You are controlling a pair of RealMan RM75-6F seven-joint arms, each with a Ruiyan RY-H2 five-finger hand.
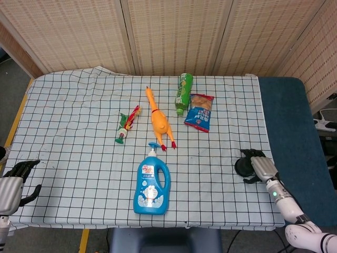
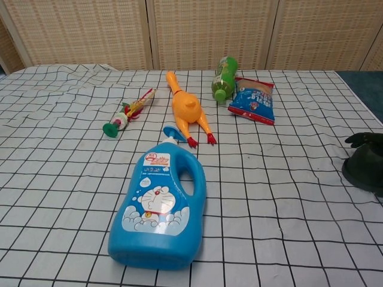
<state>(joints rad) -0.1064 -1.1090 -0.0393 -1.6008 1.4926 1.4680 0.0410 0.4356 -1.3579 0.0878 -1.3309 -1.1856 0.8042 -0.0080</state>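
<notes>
A black round object [image 1: 243,167] lies near the right edge of the checked tablecloth [image 1: 79,132]; the chest view shows it [image 2: 364,168] at the far right. My right hand [image 1: 260,167] is just to its right, fingers spread and curving around its near side; whether they touch is unclear. Its dark fingertips [image 2: 361,139] show above the object in the chest view. My left hand [image 1: 11,182] hovers at the table's front left corner, fingers apart, holding nothing.
A blue detergent bottle [image 1: 151,184] lies at the front centre. Behind it are a yellow rubber chicken [image 1: 159,121], a red-and-green toy [image 1: 126,125], a green bottle [image 1: 184,92] and a blue snack bag [image 1: 199,112]. Woven screens stand behind the table.
</notes>
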